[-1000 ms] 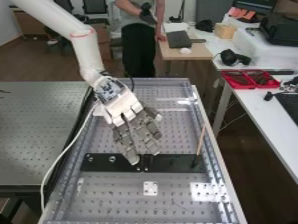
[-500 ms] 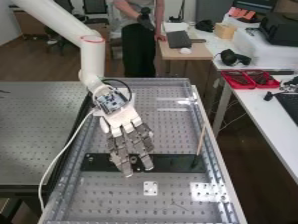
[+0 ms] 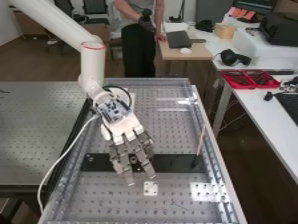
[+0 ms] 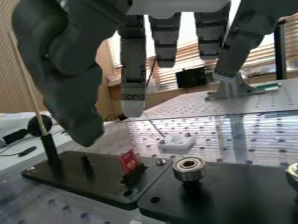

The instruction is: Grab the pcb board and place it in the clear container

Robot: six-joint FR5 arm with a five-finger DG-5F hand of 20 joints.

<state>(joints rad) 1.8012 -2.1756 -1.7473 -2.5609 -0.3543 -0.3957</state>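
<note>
The worktop [image 3: 110, 202] is a perforated metal surface with shiny patches of light, and a second perforated table [image 3: 40, 132] stands along its left side in the high view. On the right is a white desk [image 3: 269, 122] with red trays [image 3: 239, 80]; wooden flooring [image 3: 30, 57] shows behind. The wrist view takes in slatted blinds [image 4: 191, 57] with bright light coming through. Two black plates [image 3: 179, 163] lie end to end across the worktop; a thin rod [image 3: 201, 140] stands on one, and a metal bearing [image 4: 189, 169] sits on the other. A small white fitting [image 3: 151, 188] is fixed nearby. The small red board [image 4: 128, 161] stands at a tilt in a dark holder [image 4: 135, 174], on the plate with the rod, close to where the plates meet

The hand [image 3: 122, 160] hangs above the plates, well open, fingers long and nearly straight with gaps between them, the thumb [image 4: 80, 107] apart from them. It holds nothing, and the board is clear of it
</note>
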